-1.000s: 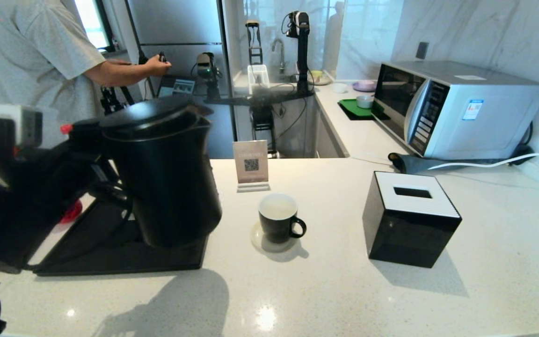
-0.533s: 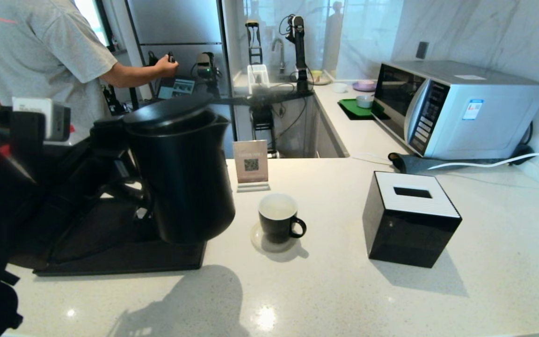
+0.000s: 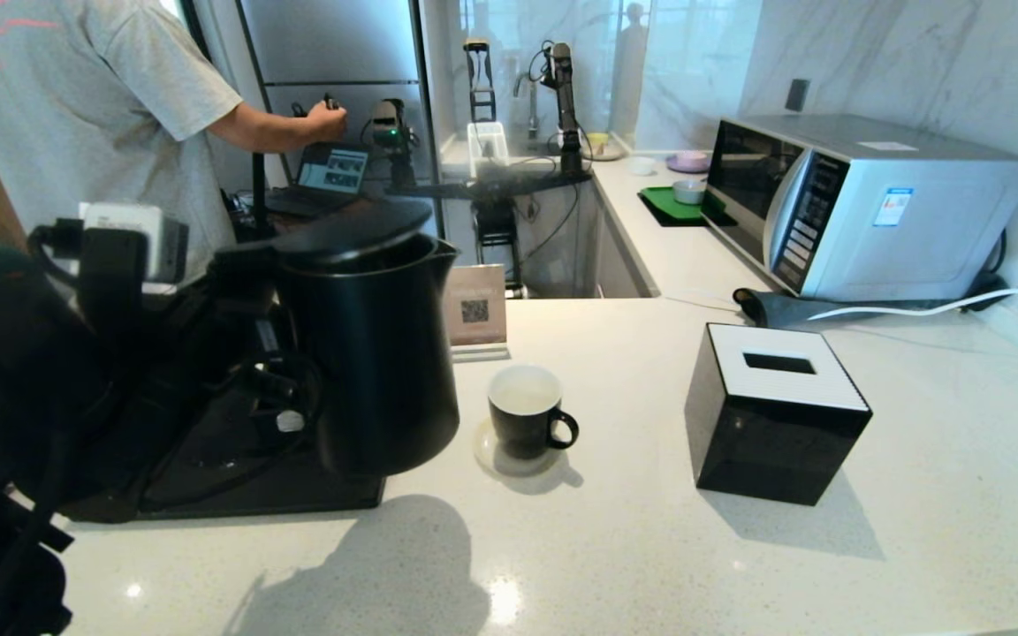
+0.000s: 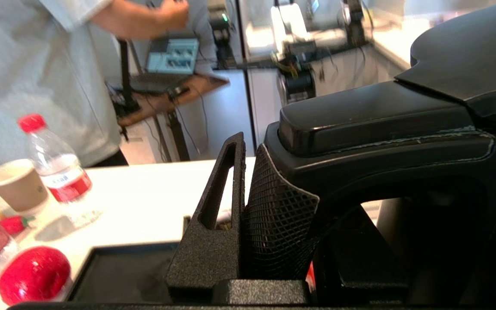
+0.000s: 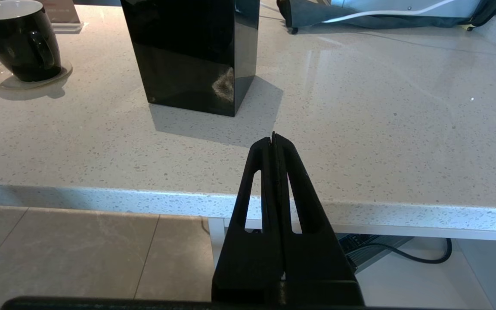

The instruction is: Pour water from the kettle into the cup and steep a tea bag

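Note:
The tall black kettle [image 3: 376, 353] hangs just over the right end of the black tray [image 3: 208, 486], its spout turned toward the cup. My left gripper [image 3: 248, 291] is shut on the kettle's loop handle [image 4: 381, 146]; in the left wrist view one finger [image 4: 213, 224] presses the mesh pad against it. The small black cup [image 3: 524, 413], white inside, stands on a clear coaster just right of the kettle and shows again in the right wrist view [image 5: 15, 41]. My right gripper [image 5: 274, 140] is shut and empty, low before the counter's front edge. No tea bag is in view.
A black tissue box [image 3: 774, 415] stands right of the cup, a QR sign [image 3: 474, 309] behind the cup, a microwave [image 3: 862, 203] at the back right. A person [image 3: 76, 106] stands behind the left side. Water bottles [image 4: 58, 172], a paper cup [image 4: 17, 185] and a red fruit [image 4: 32, 275] sit left of the tray.
My left arm has carried the kettle to the right, closer to the cup. The cup and the right gripper have not moved.

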Tool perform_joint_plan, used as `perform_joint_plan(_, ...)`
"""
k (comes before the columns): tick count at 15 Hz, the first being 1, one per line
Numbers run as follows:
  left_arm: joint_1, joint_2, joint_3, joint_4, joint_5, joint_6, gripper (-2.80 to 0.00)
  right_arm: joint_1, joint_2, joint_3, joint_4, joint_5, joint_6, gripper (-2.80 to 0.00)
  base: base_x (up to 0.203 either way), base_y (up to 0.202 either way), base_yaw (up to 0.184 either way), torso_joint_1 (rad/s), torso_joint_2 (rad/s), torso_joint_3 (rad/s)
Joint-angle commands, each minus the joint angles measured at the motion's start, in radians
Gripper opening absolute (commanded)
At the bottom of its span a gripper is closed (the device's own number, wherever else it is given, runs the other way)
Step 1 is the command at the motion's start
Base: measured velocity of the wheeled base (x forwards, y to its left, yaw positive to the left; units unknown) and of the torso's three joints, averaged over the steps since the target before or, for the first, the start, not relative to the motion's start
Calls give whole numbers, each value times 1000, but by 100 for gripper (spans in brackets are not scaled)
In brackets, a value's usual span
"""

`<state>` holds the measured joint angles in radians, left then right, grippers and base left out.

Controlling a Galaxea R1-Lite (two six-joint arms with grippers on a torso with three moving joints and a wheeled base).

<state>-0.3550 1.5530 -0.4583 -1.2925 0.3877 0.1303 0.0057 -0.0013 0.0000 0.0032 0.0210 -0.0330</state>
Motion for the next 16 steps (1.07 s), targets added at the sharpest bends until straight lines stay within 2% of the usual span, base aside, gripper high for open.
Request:
perform_joint_plan(1, -4, 25, -3, -10, 4, 2, -280, 0, 1, 0, 0, 0, -1, -280, 0, 0, 0, 0, 0, 0)
perform_joint_plan(5, -7, 56, -3, -9, 23, 37, -280, 0, 1, 0, 0, 0, -1, -280, 0, 0, 0, 0, 0, 0)
perform_joint_plan(16, -30, 154, -39, -16, 25, 113, -280, 0, 1, 0, 0, 0, -1, -280, 0, 0, 0, 0, 0, 0)
